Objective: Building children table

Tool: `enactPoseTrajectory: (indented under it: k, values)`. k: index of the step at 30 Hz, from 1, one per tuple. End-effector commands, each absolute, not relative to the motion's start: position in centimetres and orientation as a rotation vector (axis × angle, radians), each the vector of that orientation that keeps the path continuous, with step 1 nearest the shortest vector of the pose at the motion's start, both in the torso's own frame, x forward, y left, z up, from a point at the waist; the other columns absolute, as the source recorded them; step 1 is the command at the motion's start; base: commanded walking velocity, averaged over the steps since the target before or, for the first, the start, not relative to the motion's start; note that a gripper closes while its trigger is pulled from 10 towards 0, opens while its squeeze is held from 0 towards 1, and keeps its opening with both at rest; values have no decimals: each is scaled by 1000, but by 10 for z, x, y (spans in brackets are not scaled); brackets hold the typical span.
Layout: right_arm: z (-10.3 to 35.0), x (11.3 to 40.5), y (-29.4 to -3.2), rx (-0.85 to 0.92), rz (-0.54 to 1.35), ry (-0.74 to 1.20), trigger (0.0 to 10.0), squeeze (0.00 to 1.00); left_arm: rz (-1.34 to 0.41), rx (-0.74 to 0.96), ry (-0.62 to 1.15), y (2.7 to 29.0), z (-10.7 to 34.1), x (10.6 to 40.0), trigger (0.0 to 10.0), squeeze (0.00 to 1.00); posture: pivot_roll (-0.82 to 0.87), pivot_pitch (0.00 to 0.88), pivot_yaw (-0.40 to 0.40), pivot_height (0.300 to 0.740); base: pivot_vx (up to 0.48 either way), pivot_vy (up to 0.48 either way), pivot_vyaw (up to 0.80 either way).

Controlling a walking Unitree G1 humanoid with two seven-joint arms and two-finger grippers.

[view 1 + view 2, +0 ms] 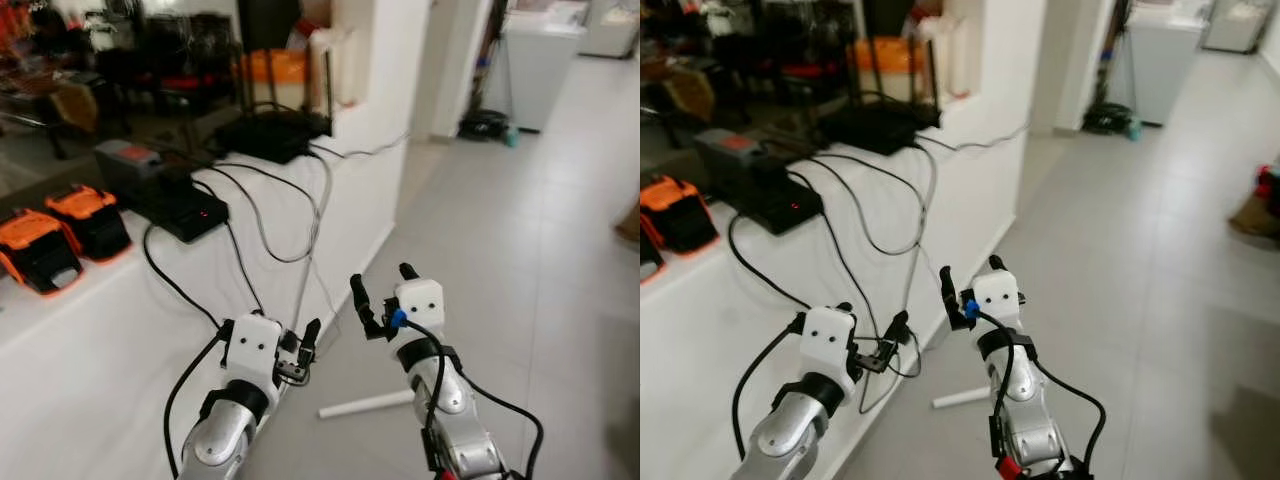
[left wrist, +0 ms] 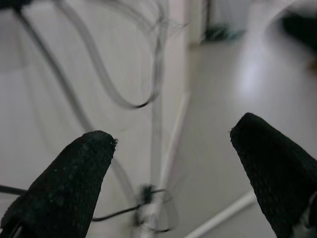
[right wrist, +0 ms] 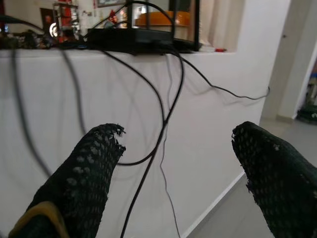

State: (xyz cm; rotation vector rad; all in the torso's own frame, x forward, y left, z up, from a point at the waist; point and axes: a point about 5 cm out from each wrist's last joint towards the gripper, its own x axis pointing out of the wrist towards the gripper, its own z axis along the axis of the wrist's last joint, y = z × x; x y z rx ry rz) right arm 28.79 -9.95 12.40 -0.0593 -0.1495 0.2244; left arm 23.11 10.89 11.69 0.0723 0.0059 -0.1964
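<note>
Landmark: the white counter (image 1: 90,330), a long ledge running away from the robot on its left, hung with black cables (image 1: 270,225).
Task's thing: a white rod (image 1: 365,405), probably a leg of the children's table, lying flat on the tiled floor (image 1: 500,250) at the counter's foot.
Rod's long axis: roughly across the robot's front, one end close to the counter's base, the other passing behind the right forearm.
Left end effector (image 1: 300,350): raised beside the counter's edge, just above the rod's near end; fingers spread wide in its wrist view, nothing between them.
Right end effector (image 1: 380,285): held up over the floor, further out from the counter, fingers spread apart and empty.
Rod from the end effectors: below both, between the two arms.
Nearer arm: hard to tell; the left seems to hang closer over the end by the counter, the right over the other end.
On the counter: a black router (image 1: 270,130), a black box (image 1: 180,205) with a red light, two orange-and-black packs (image 1: 60,235).
Judgement: the pick-up is not yet begun; either arm must drop and turn its fingers across the rod.
</note>
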Motion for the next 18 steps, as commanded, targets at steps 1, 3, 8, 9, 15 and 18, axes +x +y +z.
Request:
enactPoseTrajectory:
  k: [1, 3, 8, 9, 15, 18]
  values:
    - [122, 288, -112, -81, 186, -136, 10000, 0, -210, 53, -7, 103, 120, 232, 10000, 0, 114, 0, -34, 740, 435, 0, -800]
    - [122, 288, -113, -82, 185, -134, 10000, 0, -189, 47, 17, 105, 118, 233, 10000, 0, 115, 0, -36, 740, 217, 0, -800]
    - [122, 288, -113, -85, 186, -133, 10000, 0, -174, 27, 52, 107, 114, 234, 10000, 0, 114, 0, -38, 740, 0, 0, -800]
    - [122, 289, -113, -86, 187, -132, 10000, 0, -168, 21, 59, 108, 113, 235, 10000, 0, 115, 0, -37, 740, 0, 0, -800]
    - [121, 289, -112, -87, 188, -129, 10000, 0, -160, 14, 57, 109, 113, 235, 10000, 0, 115, 1, -39, 740, 0, 0, -800]
    - [121, 289, -112, -88, 189, -129, 10000, 0, -159, 13, 57, 109, 113, 235, 10000, 0, 115, 1, -39, 740, 0, 0, -800]
